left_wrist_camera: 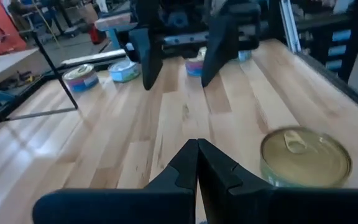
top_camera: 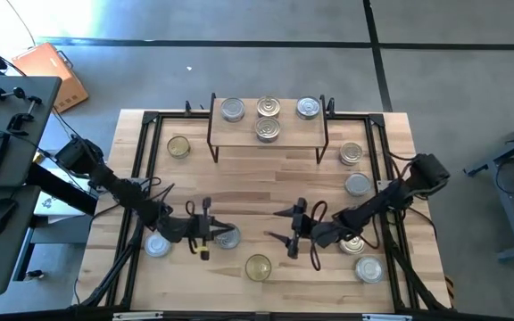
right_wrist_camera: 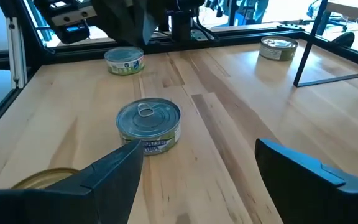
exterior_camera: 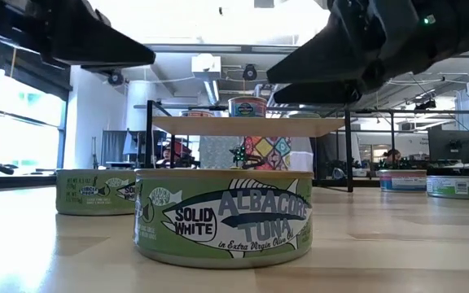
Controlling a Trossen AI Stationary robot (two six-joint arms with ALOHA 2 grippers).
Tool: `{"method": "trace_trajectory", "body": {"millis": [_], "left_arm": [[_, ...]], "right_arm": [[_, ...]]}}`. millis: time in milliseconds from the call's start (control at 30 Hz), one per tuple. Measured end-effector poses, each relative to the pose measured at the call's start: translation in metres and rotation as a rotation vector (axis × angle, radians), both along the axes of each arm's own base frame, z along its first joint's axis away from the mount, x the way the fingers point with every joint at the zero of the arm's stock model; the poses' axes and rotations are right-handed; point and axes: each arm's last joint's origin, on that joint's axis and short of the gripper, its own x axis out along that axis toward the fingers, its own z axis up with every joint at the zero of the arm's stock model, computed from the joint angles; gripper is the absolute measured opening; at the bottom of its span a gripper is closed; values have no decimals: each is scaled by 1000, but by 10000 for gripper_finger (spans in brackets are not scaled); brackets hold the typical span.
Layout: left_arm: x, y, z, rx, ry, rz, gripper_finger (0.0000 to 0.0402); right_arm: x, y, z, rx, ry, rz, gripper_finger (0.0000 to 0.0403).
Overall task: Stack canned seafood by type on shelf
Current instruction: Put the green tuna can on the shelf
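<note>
**Four tins shelved, the rest scattered; left gripper beside a loose tin**

The shelf [top_camera: 268,125] stands at the far middle of the table and carries four tins: three along its back edge and one in front of the middle one [top_camera: 268,130]. Whether any sits on another cannot be told from above. The remaining canned seafood lies spread over the tabletop: a gold-topped tin [top_camera: 178,147] left of the shelf, two silver ones down the right side [top_camera: 351,153], two more under the right arm near the front right corner [top_camera: 368,268], a gold tin at the front centre [top_camera: 258,266], and two silver tins by the left arm [top_camera: 157,245].

The right gripper [top_camera: 294,230] hangs low over the middle of the table, jaws spread wide and empty. Its wrist camera looks past them at a silver pull-ring tin [right_wrist_camera: 148,124], which sits ahead of the fingers, not yet between them. The left gripper [top_camera: 205,232] is just beside that same tin, fingers pressed fully together and holding nothing.

The step in hand looks like an approach to a pick. The next move would call for the left gripper to open, advance until the tin lies between its fingers, close, then carry it to the shelf and set it on a matching type. The right gripper sits close, so clearance deserves care.
</note>
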Motion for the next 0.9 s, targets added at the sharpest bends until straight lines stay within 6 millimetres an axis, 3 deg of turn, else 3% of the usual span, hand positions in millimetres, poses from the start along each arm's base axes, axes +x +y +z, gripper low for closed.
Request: {"method": "trace_trajectory", "body": {"millis": [467, 733, 900], "left_arm": [[-17, -39, 8, 64, 292, 11, 0], [-20, -35, 4, 30, 321, 70, 0], [-14, -28, 4, 29, 319, 111, 0]], "right_arm": [[10, 6, 9, -57, -7, 58, 302], [12, 4, 9, -41, 6, 106, 302], [13, 2, 6, -116, 46, 177, 302]]}}
